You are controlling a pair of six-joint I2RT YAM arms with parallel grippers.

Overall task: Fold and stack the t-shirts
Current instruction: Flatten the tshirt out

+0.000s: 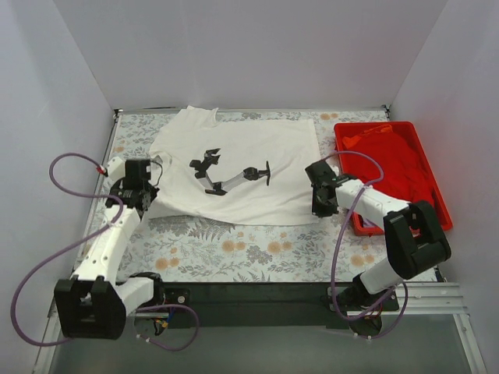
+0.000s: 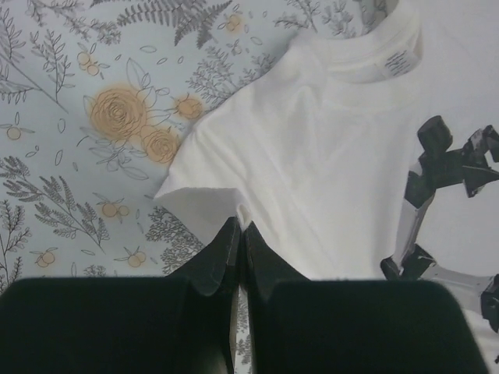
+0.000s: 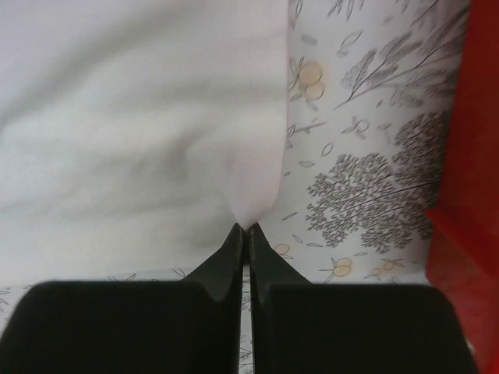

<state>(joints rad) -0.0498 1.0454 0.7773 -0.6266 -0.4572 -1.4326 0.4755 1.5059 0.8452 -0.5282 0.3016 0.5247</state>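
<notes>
A white t-shirt (image 1: pixel 265 195) with a black robot print lies spread flat on the floral tablecloth (image 1: pixel 234 249). My left gripper (image 1: pixel 153 181) is shut on its left edge by the sleeve; the left wrist view shows the jaws (image 2: pixel 240 227) pinching white cloth (image 2: pixel 312 156). My right gripper (image 1: pixel 318 212) is shut on the shirt's near right corner; the right wrist view shows the closed tips (image 3: pixel 248 227) holding a raised peak of cloth (image 3: pixel 140 117). A red t-shirt (image 1: pixel 390 152) lies crumpled in the red tray.
The red plastic tray (image 1: pixel 437 195) stands at the right edge of the table, close to my right arm; its wall shows in the right wrist view (image 3: pixel 468 195). White walls enclose the table on three sides.
</notes>
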